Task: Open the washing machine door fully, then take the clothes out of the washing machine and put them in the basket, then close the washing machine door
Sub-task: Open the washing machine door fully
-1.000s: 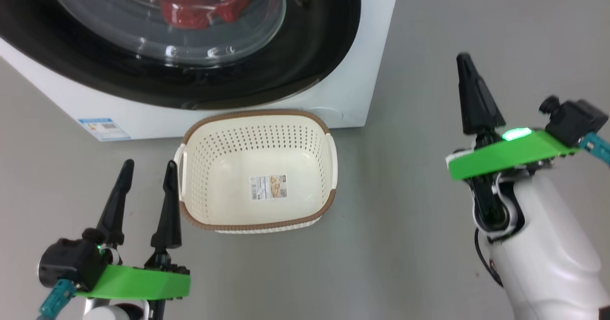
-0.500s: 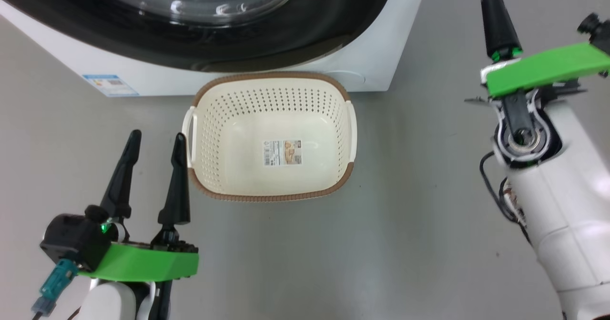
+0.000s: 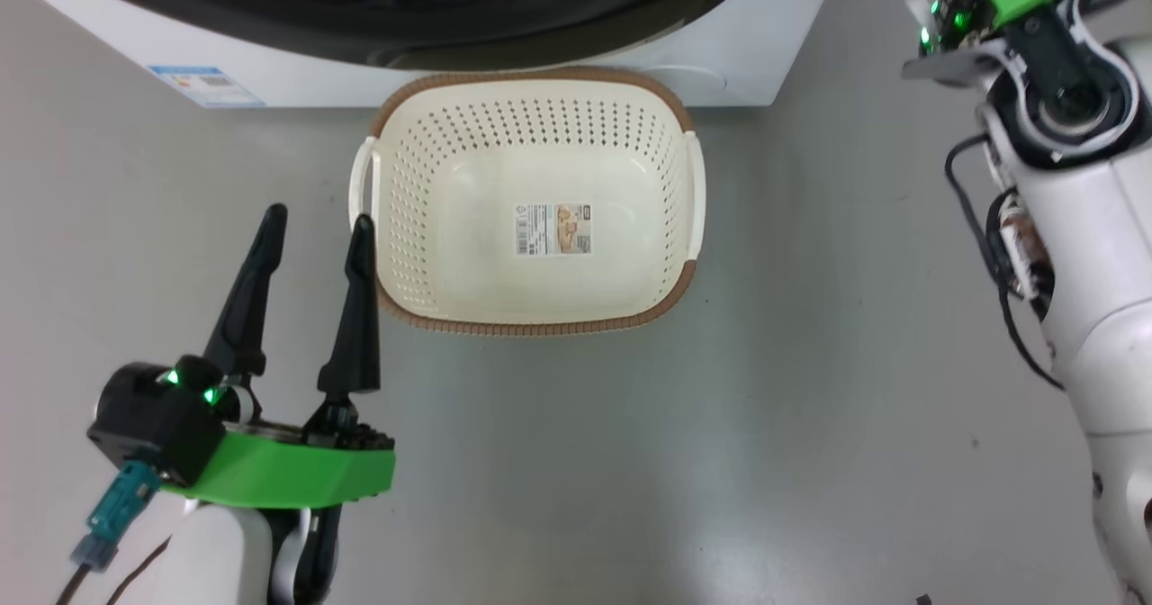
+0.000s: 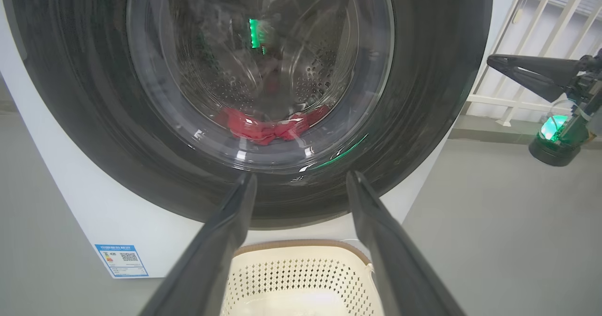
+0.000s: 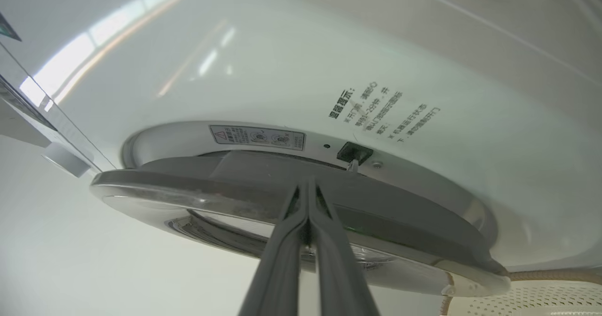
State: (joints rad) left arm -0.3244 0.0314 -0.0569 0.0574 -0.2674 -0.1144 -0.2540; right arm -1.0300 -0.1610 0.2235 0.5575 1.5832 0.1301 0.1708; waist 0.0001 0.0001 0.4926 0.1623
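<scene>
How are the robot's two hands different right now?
The left gripper has its fingers spread apart; the right gripper has its fingers pressed together. The left gripper is by the basket, while the right gripper points at the edge of the washing machine door. Both have two long dark fingers and hold nothing.

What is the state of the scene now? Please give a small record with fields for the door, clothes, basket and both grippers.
washing machine door: covers the drum opening, not swung open
clothes: red, inside the drum, seen through the door
basket: no clothes in it, on the floor before the washing machine
left gripper: open, holding nothing, beside the basket
right gripper: shut, fingertips at the door's rim, contact unclear
</scene>
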